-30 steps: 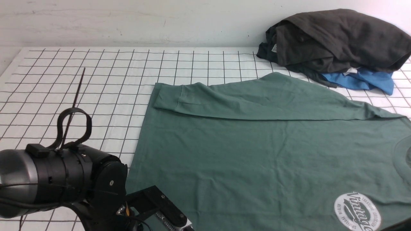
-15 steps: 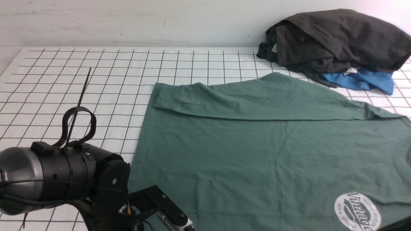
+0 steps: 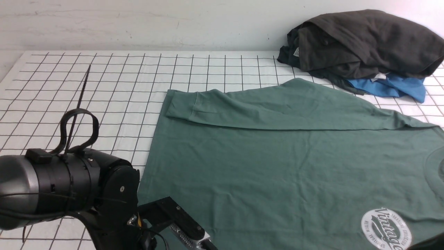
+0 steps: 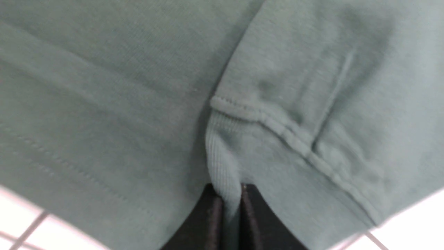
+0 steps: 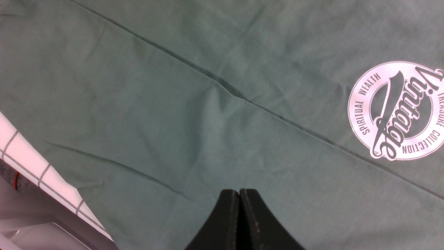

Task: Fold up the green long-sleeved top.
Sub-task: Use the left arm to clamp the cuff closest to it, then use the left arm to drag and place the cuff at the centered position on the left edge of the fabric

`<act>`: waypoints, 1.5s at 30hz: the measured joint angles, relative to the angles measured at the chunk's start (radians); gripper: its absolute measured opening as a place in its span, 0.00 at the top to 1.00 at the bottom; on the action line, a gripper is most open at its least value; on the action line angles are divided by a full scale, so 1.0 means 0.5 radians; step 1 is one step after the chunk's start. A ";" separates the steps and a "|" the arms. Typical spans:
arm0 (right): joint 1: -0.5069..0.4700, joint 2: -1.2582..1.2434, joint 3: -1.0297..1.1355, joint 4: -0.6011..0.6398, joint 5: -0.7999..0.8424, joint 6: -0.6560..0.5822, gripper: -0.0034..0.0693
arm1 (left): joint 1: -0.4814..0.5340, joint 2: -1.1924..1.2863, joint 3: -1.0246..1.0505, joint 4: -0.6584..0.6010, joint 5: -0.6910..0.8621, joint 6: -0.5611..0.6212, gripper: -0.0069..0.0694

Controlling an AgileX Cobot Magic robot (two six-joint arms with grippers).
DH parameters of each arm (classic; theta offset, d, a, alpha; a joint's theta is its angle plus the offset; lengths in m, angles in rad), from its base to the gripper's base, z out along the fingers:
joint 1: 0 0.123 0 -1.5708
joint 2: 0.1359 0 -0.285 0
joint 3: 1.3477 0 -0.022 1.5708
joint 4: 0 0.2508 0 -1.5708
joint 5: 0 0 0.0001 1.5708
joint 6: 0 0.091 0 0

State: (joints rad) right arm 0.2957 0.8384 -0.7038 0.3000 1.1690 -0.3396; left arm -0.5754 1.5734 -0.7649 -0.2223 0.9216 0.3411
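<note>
Front view: the green long-sleeved top (image 3: 277, 166) is spread flat over the right half of the surface (image 3: 104, 86), one sleeve (image 3: 263, 111) folded along its far edge; bare grid is left beyond its left edge, and dark garments (image 3: 364, 41) are piled far right. Left wrist view: a ribbed cuff (image 4: 225, 163) is pinched by the left end effector (image 4: 229, 208). Right wrist view: the right end effector (image 5: 239, 211) is closed on nothing above the top.

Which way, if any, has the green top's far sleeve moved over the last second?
No, it has not moved. The cuff of the green top lies against the same lines of the checked cloth as before.
</note>
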 joint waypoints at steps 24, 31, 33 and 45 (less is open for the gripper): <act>0.000 0.000 0.000 -0.376 -0.011 0.228 0.97 | 0.015 0.175 -1.290 0.240 0.382 -0.044 0.88; 0.000 0.000 0.000 -0.542 -0.011 0.370 0.97 | 0.204 0.417 -1.579 0.242 0.455 -0.093 0.88; 0.000 0.000 0.000 -0.562 -0.011 0.387 0.97 | 0.260 0.469 -1.626 0.240 0.464 -0.093 0.88; 0.000 0.000 0.000 -0.682 -0.013 0.406 0.97 | 0.413 0.848 -1.733 0.110 0.341 -0.088 0.88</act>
State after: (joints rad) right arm 0.2957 0.8384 -0.7038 -0.0409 1.1626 -0.1364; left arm -0.3690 1.9974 -1.6314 -0.1671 1.0921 0.2971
